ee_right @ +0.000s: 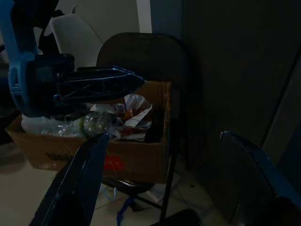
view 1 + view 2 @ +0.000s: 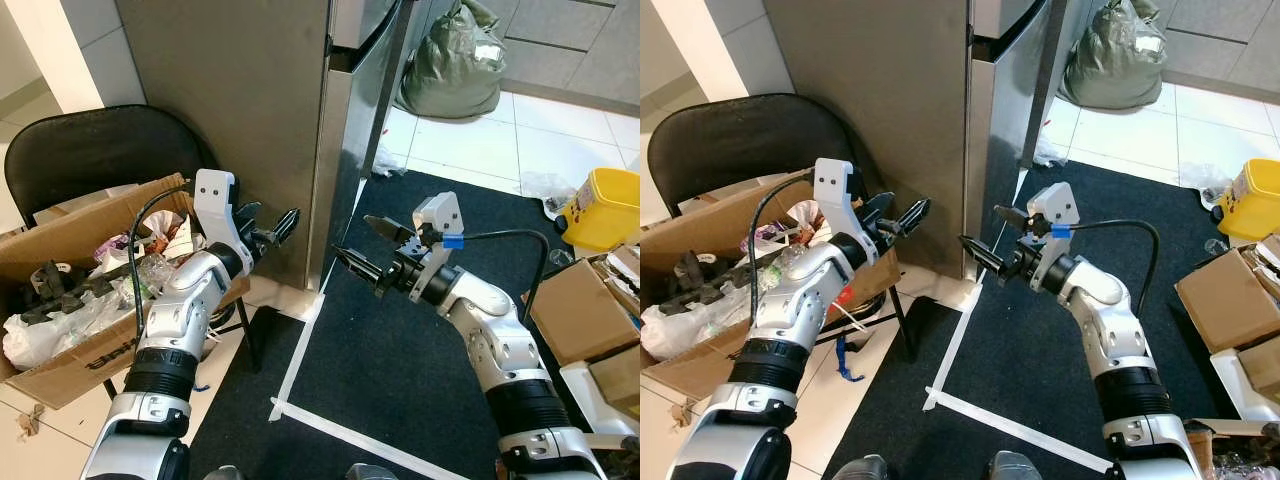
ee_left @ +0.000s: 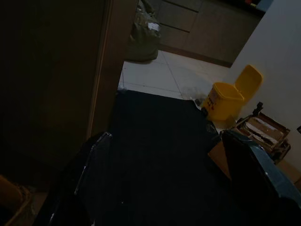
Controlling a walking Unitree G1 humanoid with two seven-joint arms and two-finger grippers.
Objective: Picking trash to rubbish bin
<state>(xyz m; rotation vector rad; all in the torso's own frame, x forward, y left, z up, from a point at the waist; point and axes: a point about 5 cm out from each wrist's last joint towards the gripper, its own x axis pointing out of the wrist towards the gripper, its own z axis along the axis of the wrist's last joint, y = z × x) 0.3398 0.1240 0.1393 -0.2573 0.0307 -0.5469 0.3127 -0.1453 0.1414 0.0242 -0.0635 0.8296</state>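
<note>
An open cardboard box full of trash, with plastic wrap, paper and a bottle in it, sits on a black folding chair at the left. My left gripper is raised just past the box's right corner, open and holding nothing. My right gripper hovers over the black mat, its fingers pointing left toward the box, also open and holding nothing. In the right wrist view the box lies ahead between the fingers.
A tall steel cabinet stands right behind both grippers. A yellow bin with its lid up and more cardboard boxes are at the right. A green sack lies at the back. White tape edges the mat.
</note>
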